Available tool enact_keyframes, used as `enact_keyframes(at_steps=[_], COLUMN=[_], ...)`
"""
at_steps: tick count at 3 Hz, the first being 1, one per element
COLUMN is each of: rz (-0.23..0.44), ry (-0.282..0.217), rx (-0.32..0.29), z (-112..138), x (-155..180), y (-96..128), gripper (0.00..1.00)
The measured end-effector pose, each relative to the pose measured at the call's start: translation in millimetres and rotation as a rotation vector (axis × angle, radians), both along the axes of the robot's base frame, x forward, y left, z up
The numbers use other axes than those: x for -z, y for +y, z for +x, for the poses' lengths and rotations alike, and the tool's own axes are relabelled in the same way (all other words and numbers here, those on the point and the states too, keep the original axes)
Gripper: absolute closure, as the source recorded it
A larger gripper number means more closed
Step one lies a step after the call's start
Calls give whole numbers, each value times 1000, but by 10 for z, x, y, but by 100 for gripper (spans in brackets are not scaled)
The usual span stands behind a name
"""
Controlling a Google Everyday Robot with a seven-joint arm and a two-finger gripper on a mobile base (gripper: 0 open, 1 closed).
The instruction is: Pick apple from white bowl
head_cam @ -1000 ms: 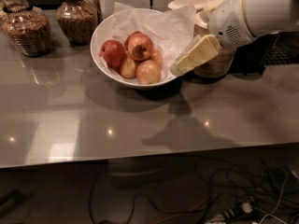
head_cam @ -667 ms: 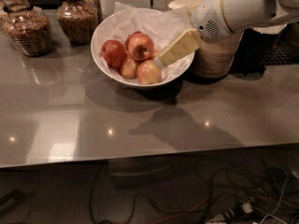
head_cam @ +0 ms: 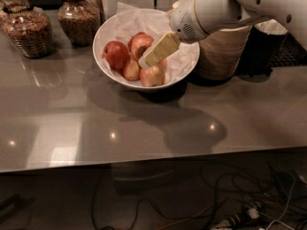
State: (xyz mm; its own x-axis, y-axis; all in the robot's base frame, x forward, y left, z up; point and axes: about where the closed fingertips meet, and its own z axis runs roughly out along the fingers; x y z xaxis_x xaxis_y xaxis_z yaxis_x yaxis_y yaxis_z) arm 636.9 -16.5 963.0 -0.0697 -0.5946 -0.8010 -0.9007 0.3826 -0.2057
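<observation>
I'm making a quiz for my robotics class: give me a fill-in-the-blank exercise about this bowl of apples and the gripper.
1. The white bowl is lined with crumpled ____.
2. The gripper hangs over the bowl beside the apple; its arm enters from the picture's ____ side.
3. The dark-red apple lies to the picture's ____ of that apple.
Missing words: paper; right; left.

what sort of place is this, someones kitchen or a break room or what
Probably an office break-room snack counter: glass jars of snacks, stacked disposable bowls, and a white bowl of apples on the grey countertop. The gripper hangs over that bowl.
</observation>
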Motion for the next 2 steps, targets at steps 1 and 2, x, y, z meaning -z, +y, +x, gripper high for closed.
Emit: enact_keyframes(at_steps=[1,2], rz=[-15,-28], ry=[0,15], rx=[-13,-19], z=[209,378], x=[140,305], y=[97,162], gripper=[0,2])
